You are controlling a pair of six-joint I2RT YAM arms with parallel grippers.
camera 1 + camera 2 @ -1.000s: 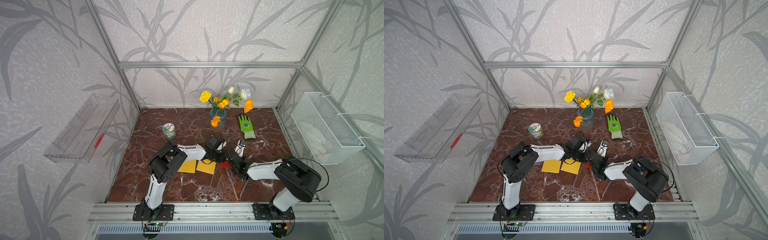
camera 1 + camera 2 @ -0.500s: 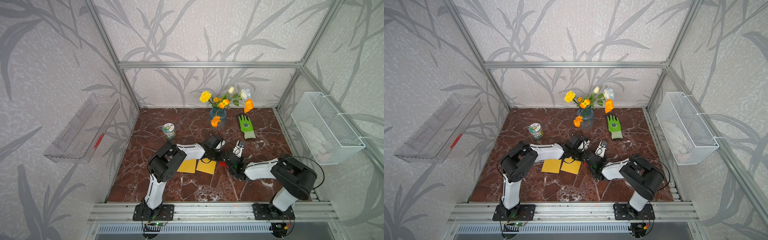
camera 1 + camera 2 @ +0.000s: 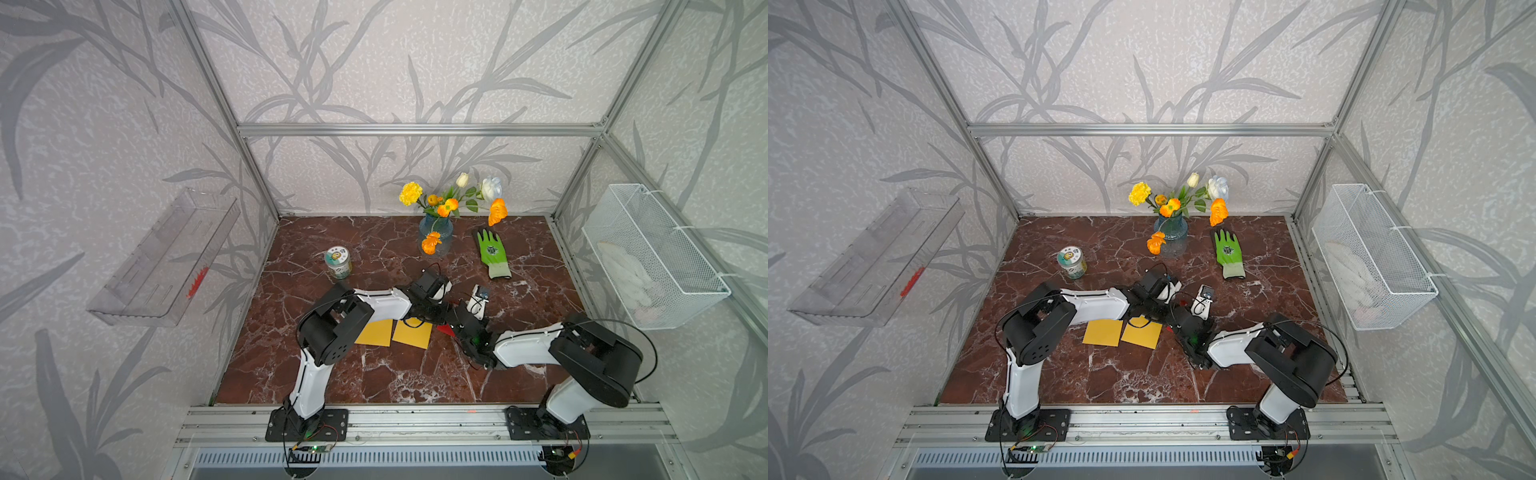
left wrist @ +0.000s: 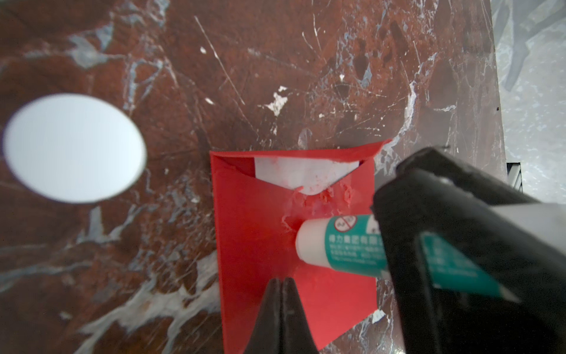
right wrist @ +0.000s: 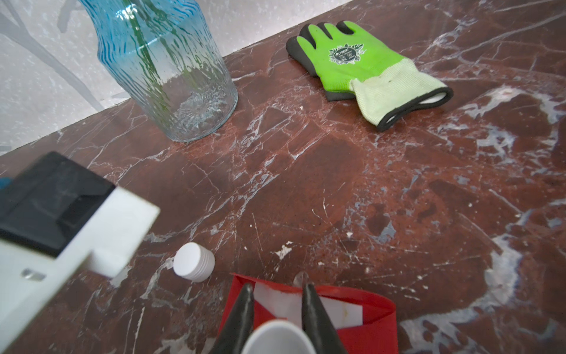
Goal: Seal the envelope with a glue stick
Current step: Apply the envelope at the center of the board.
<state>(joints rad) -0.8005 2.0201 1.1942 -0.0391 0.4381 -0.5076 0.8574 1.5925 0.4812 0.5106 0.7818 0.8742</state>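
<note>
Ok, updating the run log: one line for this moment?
left gripper: shut, tips on red envelope | right gripper: shut on glue stick, tip on envelope | cap: off, on table

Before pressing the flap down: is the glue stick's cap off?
Off. The cap stands alone on the marble; the glue stick aims a bare end at the red envelope.

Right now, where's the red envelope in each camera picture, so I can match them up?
In a top view: the envelope is a red sliver just right of the yellow sheets.
In a top view: the same sliver, again right of the sheets.
Left wrist: lower middle.
Right wrist: bottom edge.
Landmark: the glue stick, over the envelope in both wrist views; not discernible from above.
</note>
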